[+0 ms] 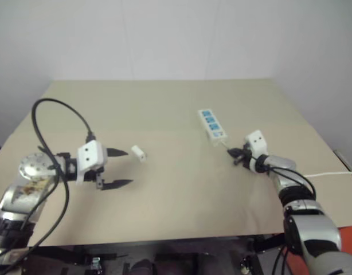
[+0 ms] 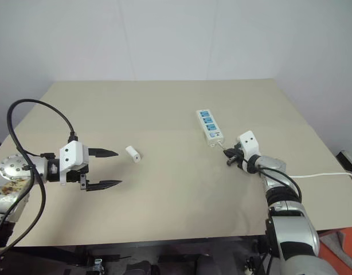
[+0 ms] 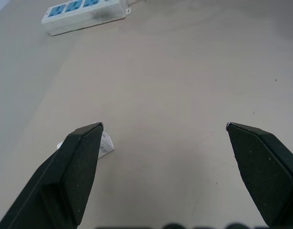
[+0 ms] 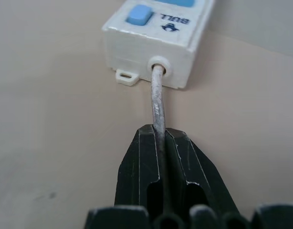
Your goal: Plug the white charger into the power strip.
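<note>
Getting ready: one hand holds the cord, the other waits by the plug.

The right gripper [image 4: 162,138] is pinched tight on the thin white cord [image 4: 157,98], just beside the end of the power strip [image 1: 212,124]. The left gripper [image 1: 120,168] is spread wide, with the white charger [image 1: 139,153] lying on the table [image 1: 176,195] near one fingertip. Next, I think, the left gripper must reach the charger and close on it.

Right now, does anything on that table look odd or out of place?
Yes. The right gripper is shut on the thin cord just behind the power strip, not on the strip itself. The white charger lies loose, unplugged, near the open left gripper.
</note>
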